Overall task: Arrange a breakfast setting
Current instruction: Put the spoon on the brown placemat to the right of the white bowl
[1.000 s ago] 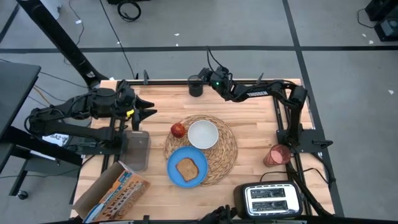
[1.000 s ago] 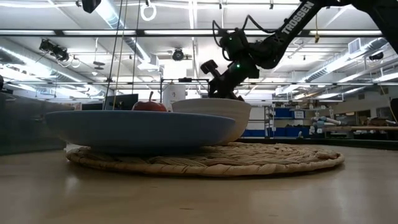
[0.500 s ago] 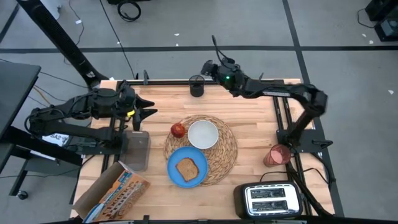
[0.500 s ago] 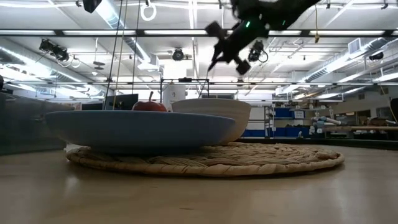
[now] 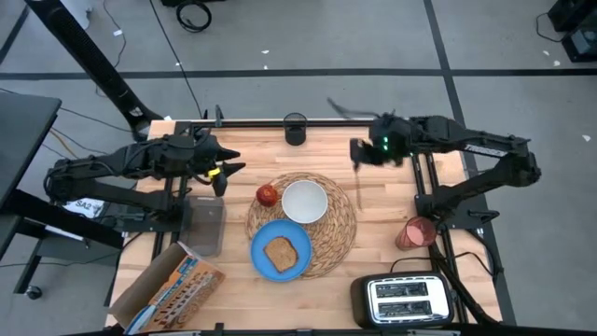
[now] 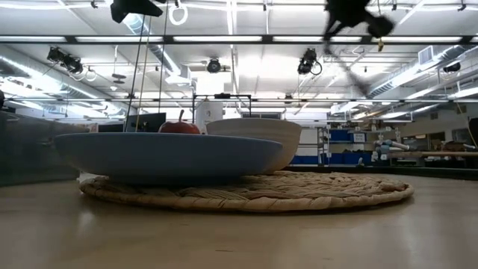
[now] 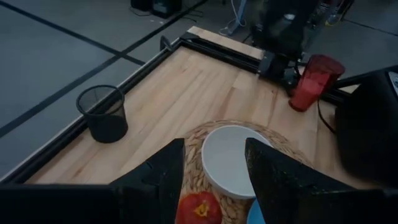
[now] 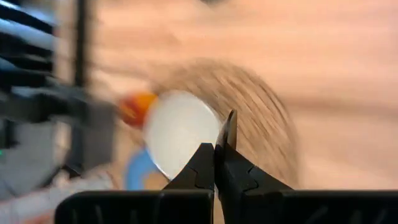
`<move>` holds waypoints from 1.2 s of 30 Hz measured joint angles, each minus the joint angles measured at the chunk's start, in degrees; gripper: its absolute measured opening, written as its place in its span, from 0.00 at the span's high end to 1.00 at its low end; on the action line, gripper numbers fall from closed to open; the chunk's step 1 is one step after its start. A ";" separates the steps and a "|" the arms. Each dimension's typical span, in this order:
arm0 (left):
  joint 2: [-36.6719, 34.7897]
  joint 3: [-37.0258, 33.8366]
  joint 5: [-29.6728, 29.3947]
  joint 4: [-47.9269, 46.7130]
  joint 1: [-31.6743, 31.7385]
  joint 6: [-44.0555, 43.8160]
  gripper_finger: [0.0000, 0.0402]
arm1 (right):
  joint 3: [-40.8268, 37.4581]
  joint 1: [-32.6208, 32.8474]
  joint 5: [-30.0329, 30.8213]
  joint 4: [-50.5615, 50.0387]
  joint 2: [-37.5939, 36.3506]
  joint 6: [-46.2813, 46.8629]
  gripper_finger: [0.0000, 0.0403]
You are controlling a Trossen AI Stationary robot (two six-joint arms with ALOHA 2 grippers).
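Note:
A round straw placemat [image 5: 341, 231] lies mid-table. On it are a blue plate [image 5: 264, 264] with a toast slice [image 5: 282, 252], a white bowl [image 5: 304, 201] and a red apple [image 5: 268, 195]. A translucent red cup [image 5: 415, 233] stands by the right arm's base. My right gripper [image 5: 357, 154] is high above the table, just right of the placemat's far side, shut on a thin metal thing that I take for the spoon [image 8: 231, 126]. My left gripper [image 5: 229, 169] is open and empty, left of the apple. My right gripper pinches the thin spoon between its two shut fingers [image 8: 205, 163]. One narrow end [image 8: 232, 121] sticks out past the fingertips. Blur hides which part of the spoon is held. It is lifted clear of the table.
A small black mesh cup [image 5: 295, 129] stands at the far edge. A silver toaster [image 5: 406, 299] is at the near right. A cardboard box [image 5: 168, 289] lies at the near left, and a clear grey plastic bin at the left. Bare wood [image 5: 382, 201] shows right of the placemat.
My right gripper has risen from the black mesh cup and swung fast toward the table's right edge, staying shut. It now hangs high beside the placemat's far right. My left gripper has crept a little toward the placemat.

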 joint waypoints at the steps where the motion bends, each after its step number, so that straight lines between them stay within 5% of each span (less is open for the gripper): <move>1: -0.14 0.00 -0.12 -0.05 0.00 0.00 0.56 | 0.00 1.12 -0.55 -2.53 0.23 2.19 0.98; 10: -0.99 0.00 1.63 -2.13 0.00 0.07 0.56 | -2.36 5.97 -4.63 -4.33 10.82 18.96 0.98; 23: -0.97 0.00 3.43 -5.22 -2.84 1.10 0.56 | -8.37 1.14 -15.84 3.25 26.84 22.70 0.98; 36: -0.97 0.00 3.55 -5.29 -5.09 -0.49 0.56 | -9.84 -5.02 -19.96 6.62 29.63 25.04 0.98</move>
